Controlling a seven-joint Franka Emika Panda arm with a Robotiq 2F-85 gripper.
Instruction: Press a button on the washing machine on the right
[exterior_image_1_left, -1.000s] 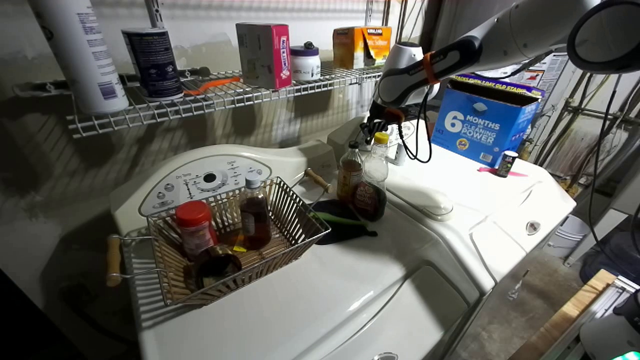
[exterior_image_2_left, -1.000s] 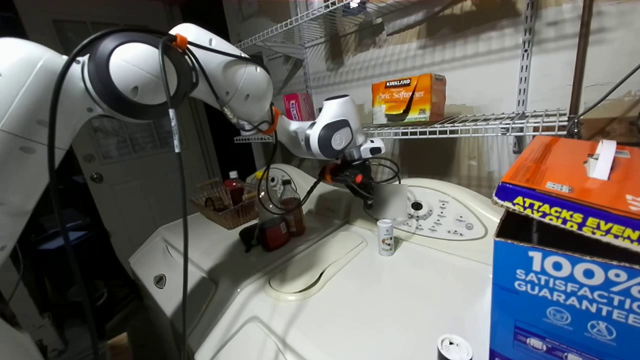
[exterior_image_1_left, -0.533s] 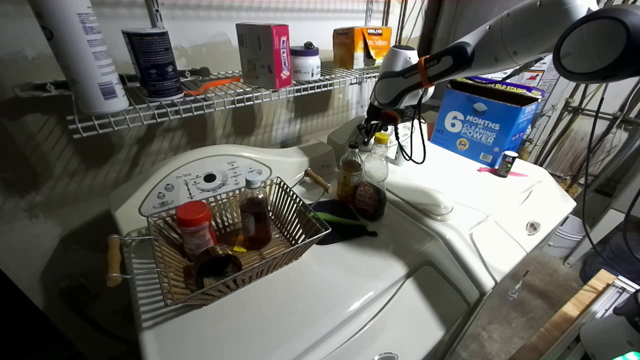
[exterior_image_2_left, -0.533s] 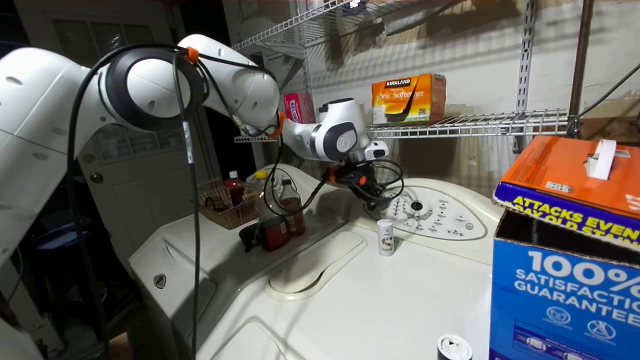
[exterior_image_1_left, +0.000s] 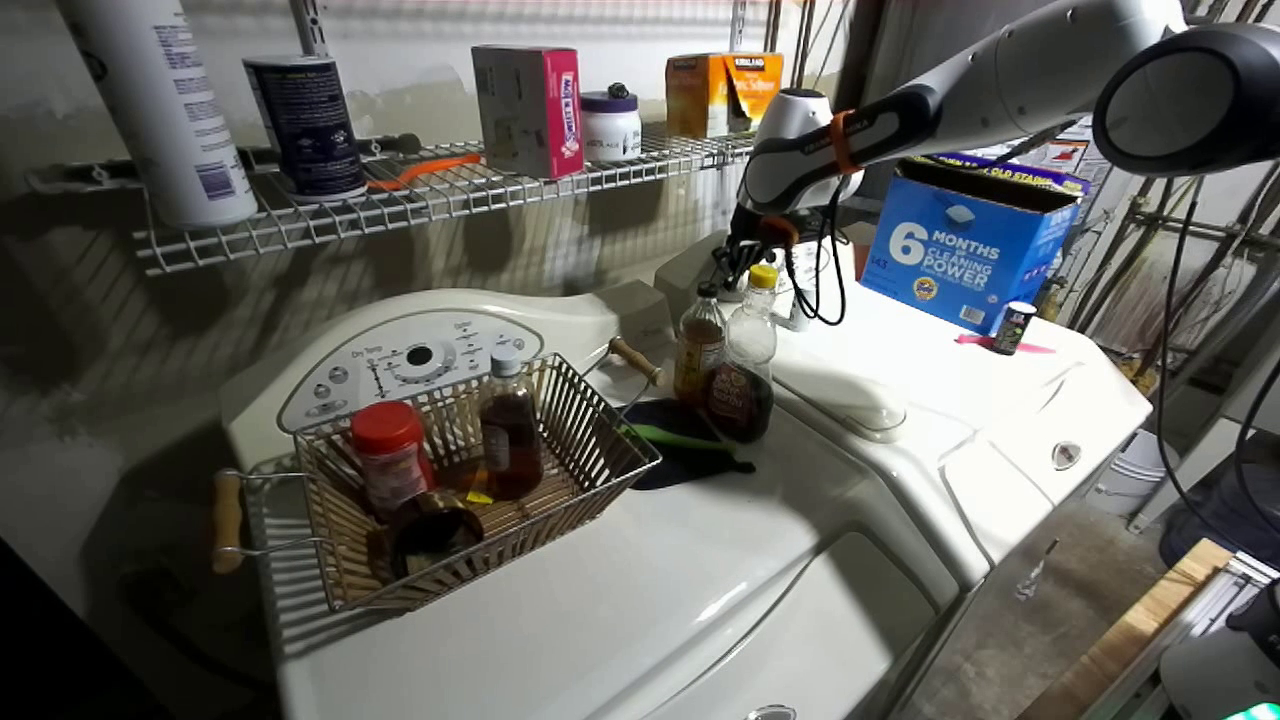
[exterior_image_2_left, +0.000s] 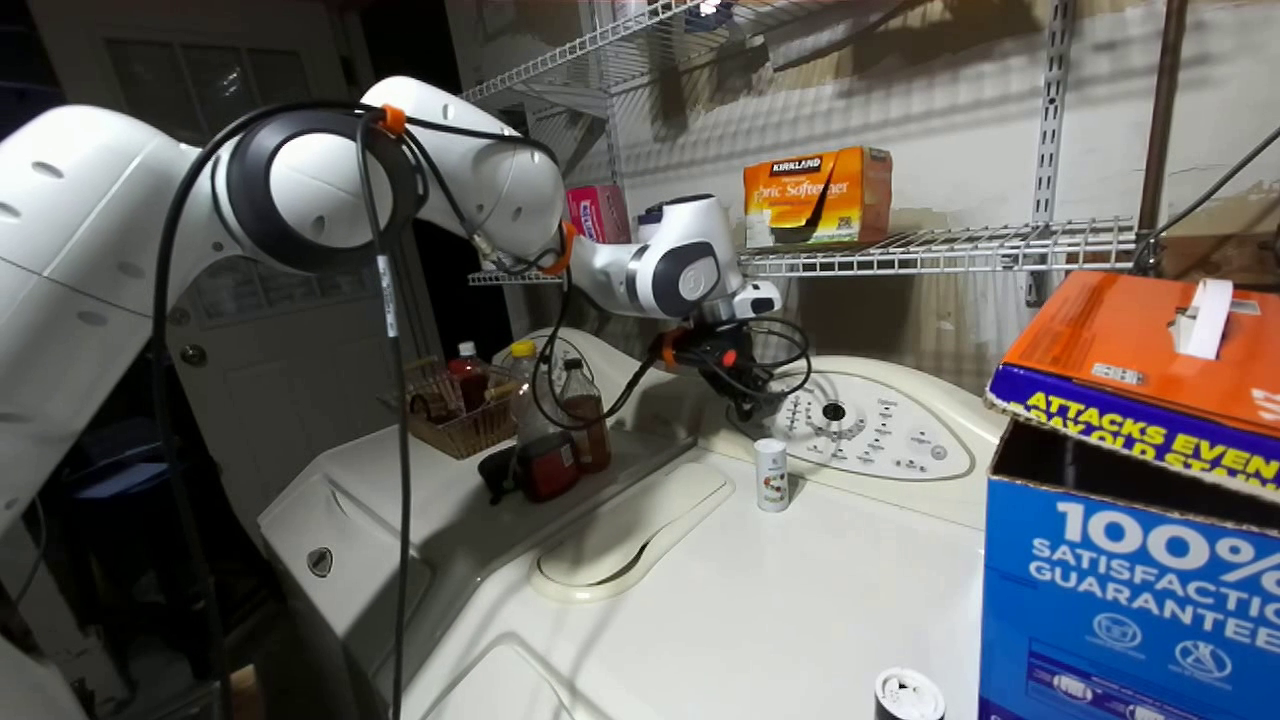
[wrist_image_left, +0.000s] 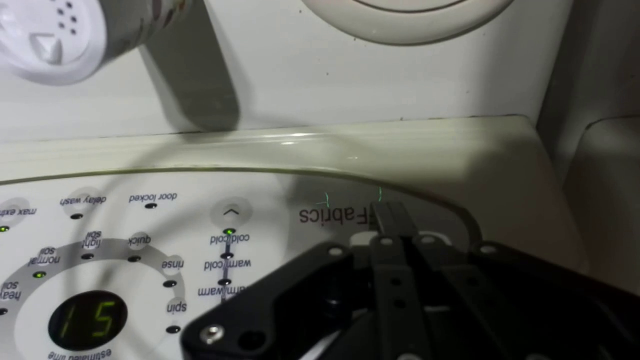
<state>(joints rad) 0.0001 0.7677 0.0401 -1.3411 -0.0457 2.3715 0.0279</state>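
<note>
Pressing straight in, gently, should prevent skidding on the cream arched console (exterior_image_2_left: 910, 425) of the large flat-topped white washing machine (exterior_image_2_left: 800, 600), right of the matching white dryer (exterior_image_1_left: 620, 600). Your black metal gripper (wrist_image_left: 395, 220), jaws together, tilts down there, contact unclear; your jointed white arm (exterior_image_2_left: 500, 180) reaches across, wrist bent.

Bench (exterior_image_2_left: 850, 600): we see white dryer (exterior_image_1_left: 640, 570) and washing machine (exterior_image_2_left: 780, 555) tops, side by side
On dryer: wire basket (exterior_image_1_left: 500, 552), two bottles (exterior_image_1_left: 740, 395), dark green-striped item (exterior_image_1_left: 685, 460)
On washing machine: blue box (exterior_image_1_left: 960, 250), white shaker (exterior_image_2_left: 771, 475), dark shaker (exterior_image_1_left: 1014, 330), pink strip (exterior_image_1_left: 1037, 347)
</note>
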